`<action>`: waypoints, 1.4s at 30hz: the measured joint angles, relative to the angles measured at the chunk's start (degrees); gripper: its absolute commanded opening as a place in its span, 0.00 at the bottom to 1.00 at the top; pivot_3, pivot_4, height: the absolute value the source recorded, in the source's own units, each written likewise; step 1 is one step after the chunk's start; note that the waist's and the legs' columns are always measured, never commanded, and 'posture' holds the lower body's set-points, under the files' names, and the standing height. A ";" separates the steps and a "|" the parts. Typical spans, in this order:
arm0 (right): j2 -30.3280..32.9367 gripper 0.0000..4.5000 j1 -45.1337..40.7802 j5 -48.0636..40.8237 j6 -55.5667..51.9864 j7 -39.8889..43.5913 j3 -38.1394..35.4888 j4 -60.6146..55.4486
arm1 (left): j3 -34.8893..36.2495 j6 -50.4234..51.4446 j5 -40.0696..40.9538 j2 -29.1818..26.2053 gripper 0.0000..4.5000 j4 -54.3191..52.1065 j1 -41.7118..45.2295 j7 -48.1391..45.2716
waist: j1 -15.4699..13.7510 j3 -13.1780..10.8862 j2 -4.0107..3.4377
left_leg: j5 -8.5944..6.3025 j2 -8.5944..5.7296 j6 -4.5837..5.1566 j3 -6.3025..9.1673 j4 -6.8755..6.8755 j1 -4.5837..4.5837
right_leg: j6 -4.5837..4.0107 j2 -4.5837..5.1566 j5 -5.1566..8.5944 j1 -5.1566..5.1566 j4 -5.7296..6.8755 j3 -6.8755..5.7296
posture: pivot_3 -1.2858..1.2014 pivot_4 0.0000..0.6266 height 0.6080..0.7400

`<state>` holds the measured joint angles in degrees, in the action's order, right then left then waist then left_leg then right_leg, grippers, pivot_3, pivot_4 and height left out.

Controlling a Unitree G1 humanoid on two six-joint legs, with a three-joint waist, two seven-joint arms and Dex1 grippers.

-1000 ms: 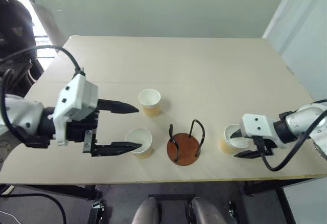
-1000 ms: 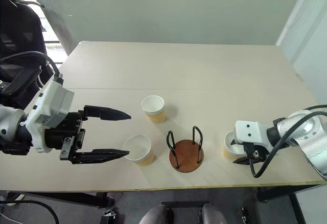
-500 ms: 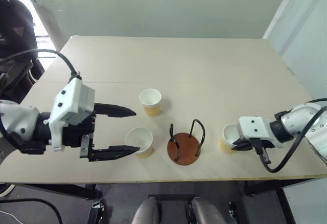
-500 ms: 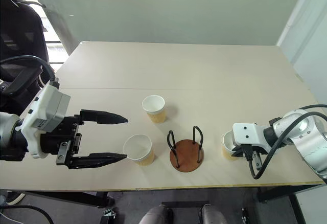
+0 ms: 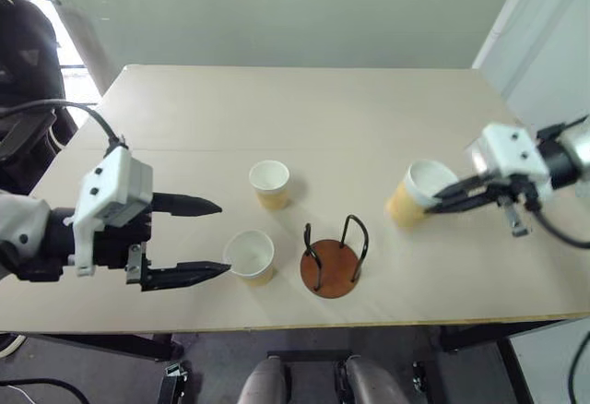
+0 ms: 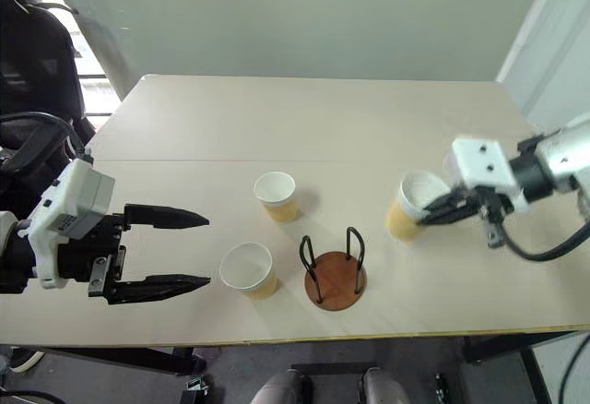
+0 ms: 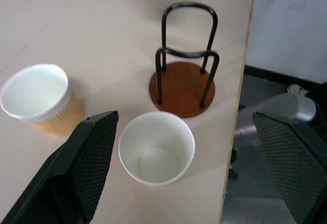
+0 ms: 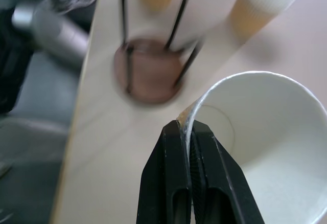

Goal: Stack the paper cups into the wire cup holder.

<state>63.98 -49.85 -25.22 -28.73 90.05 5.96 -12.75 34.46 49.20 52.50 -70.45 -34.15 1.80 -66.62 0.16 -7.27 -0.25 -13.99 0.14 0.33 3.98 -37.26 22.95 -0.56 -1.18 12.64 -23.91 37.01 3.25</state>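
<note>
Our left gripper (image 5: 210, 239) gapes wide beside two paper cups (image 5: 251, 255) on the table (image 5: 323, 118); the wire cup holder (image 5: 332, 261) stands empty; our right gripper (image 5: 437, 203) pinches the third cup (image 5: 412, 192) aloft

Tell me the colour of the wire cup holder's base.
Reddish-brown wood on the wire cup holder, clearest in the left wrist view.
</note>
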 measured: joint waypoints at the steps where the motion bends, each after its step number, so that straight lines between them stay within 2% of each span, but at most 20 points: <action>1: -1.49 0.01 -2.70 -1.20 -0.85 0.01 -0.23 0.33 | 0.30 0.00 -0.51 -0.04 1.00 0.25 -0.44 -0.44 | 0.04 0.00 0.00 | 0.00 0.01 0.00 0.00 0.01 0.00 | -0.04 -0.01 -0.01 -0.02 0.01 0.00 | 0.52 0.24 1.00; 4: -6.50 0.01 -7.43 -5.21 -3.78 -0.14 -0.32 -0.42 | 0.97 -0.02 -1.69 -0.22 1.00 0.26 -1.96 -0.92 | 0.19 0.00 -0.01 | 0.00 0.03 0.00 -0.01 0.05 -0.01 | -0.10 -0.03 -0.03 -0.04 0.01 -0.01 | 0.52 0.24 1.00; 7: -9.70 0.01 -7.57 -7.88 -5.93 -0.15 1.28 -3.80 | 1.21 -0.01 -2.41 -0.21 1.00 -0.04 -3.03 -1.25 | 0.18 0.00 0.00 | 0.01 0.05 -0.01 0.02 0.07 0.03 | -0.14 -0.07 -0.02 -0.04 -0.01 -0.03 | 0.52 0.24 1.00; 17: -11.75 0.01 -1.65 -3.87 -4.10 -1.19 8.54 -7.31 | 4.94 0.98 -2.56 0.25 1.00 -2.38 -5.41 -1.73 | 0.13 0.00 0.01 | -0.03 0.08 -0.02 0.01 0.00 0.02 | -0.24 -0.06 -0.09 -0.05 0.03 -0.04 | 0.52 0.24 1.00; 29: -13.71 0.01 -0.69 1.91 1.08 -0.95 11.51 -5.57 | 9.79 3.60 -0.20 1.13 1.00 -4.99 -6.55 -1.53 | 0.21 0.01 0.01 | -0.03 0.11 -0.03 0.00 -0.01 0.01 | -0.27 -0.07 -0.12 -0.05 0.03 -0.06 | 0.52 0.24 1.00; 42: -15.49 0.01 -0.02 4.99 2.87 -1.18 13.56 -5.73 | 10.94 4.67 0.62 1.38 1.00 -5.52 -6.88 -0.52 | 0.30 0.01 0.01 | -0.03 0.13 -0.03 0.00 -0.01 0.01 | -0.29 -0.07 -0.14 -0.05 0.03 -0.06 | 0.52 0.24 1.00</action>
<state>48.49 -49.87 -20.23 -25.86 88.87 19.52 -18.48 45.40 53.88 53.11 -69.07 -39.67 -5.08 -67.14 0.46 -7.26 -0.24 -14.02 0.27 0.30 3.98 -37.27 22.96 -0.85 -1.25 12.51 -23.95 37.03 3.19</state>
